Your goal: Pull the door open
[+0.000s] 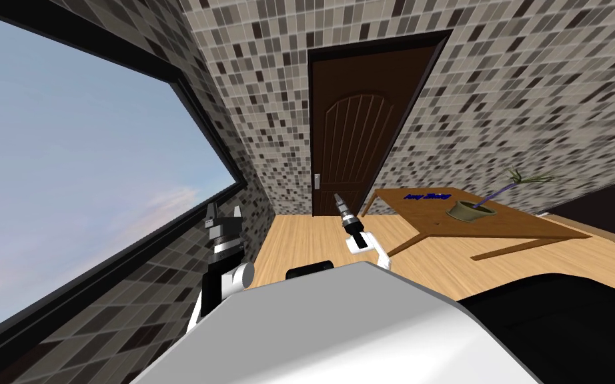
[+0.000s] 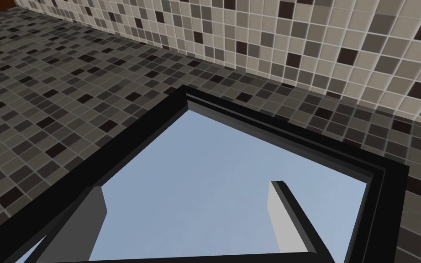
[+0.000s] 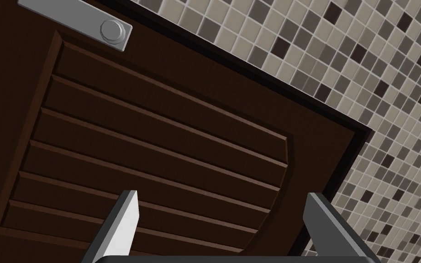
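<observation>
door (image 1: pixel 356 127), dark brown and panelled: where is it, how heavy?

me: shut in the tiled wall (image 1: pixel 499 100) ahead of my right claw (image 1: pixel 337 199), blades apart. probably heavy and stiff; i'd take its small grey round knob (image 3: pixel 112 30). left claw (image 1: pixel 226 212), also spread, hangs aside.

Left arm (image 1: pixel 223 283) is folded up at our left side with the forearm near vertical. Left gripper (image 1: pixel 225 212) points up and outward, its fingers (image 2: pixel 96 214) spread wide. Right arm (image 1: pixel 374 248) is stretched forward from the shoulder, with the wrist in line with the forearm and the right gripper (image 1: pixel 337 198) leading. Right fingers (image 3: pixel 125 223) are parted by about a third of the wrist view's width.
</observation>
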Robot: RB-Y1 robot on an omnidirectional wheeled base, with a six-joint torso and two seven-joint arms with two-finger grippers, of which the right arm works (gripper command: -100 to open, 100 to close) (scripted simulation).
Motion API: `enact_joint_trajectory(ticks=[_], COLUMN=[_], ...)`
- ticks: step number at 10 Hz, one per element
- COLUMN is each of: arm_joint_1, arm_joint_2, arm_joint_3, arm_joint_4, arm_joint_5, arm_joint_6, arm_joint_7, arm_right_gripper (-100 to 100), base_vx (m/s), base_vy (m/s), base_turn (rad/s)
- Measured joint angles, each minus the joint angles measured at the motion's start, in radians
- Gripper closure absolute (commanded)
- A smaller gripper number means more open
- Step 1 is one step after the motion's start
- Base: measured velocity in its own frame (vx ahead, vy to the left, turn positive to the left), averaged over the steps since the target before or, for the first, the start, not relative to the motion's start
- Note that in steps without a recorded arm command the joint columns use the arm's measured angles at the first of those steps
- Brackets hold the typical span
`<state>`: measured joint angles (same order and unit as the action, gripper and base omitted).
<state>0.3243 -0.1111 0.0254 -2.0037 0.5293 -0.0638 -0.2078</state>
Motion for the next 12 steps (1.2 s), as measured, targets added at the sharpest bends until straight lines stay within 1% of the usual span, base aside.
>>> enact_joint_trajectory(ticks=[1, 2, 3, 4, 5, 6, 7, 8, 9, 10, 11, 12], arm_joint_1=[-0.015, -0.021, -0.021, -0.023, -0.030, -0.034, -0.044, -0.045, -0.049, -0.057, -0.064, -0.071], arm_joint_2=[0.001, 0.004, -0.004, -0.014, -0.016, -0.016, -0.017, -0.023, -0.023, -0.029, -0.041, -0.046], arm_joint_3=[0.005, 0.003, 0.006, 0.011, 0.011, 0.012, 0.014, 0.020, 0.024, 0.026, 0.028, 0.031], arm_joint_4=[0.021, 0.050, 0.060, 0.067, 0.077, 0.091, 0.110, 0.118, 0.133, 0.143, 0.154, 0.170], arm_joint_5=[0.033, 0.067, 0.098, 0.127, 0.148, 0.176, 0.207, 0.238, 0.271, 0.289, 0.311, 0.337], arm_joint_6=[0.018, 0.024, 0.038, 0.060, 0.072, 0.080, 0.093, 0.113, 0.130, 0.143, 0.157, 0.174], arm_joint_7=[-0.007, -0.014, -0.025, -0.038, -0.045, -0.050, -0.058, -0.068, -0.077, -0.084, -0.094, -0.104], arm_right_gripper=[-100, -100, -100, -100, -100, -100, -100, -100, -100, -100, -100, -100], base_vx=[0.093, 0.102, 0.099, 0.067, 0.056, 0.075, 0.103, 0.112, 0.067, 0.054, 0.072, 0.058], base_vy=[0.003, -0.005, -0.012, -0.008, -0.010, -0.012, 0.003, 0.005, -0.003, -0.005, -0.007, -0.009], base_turn=[0.068, 0.062, 0.050, 0.023, 0.040, 0.063, 0.072, 0.062, 0.018, 0.039, 0.070, 0.022])
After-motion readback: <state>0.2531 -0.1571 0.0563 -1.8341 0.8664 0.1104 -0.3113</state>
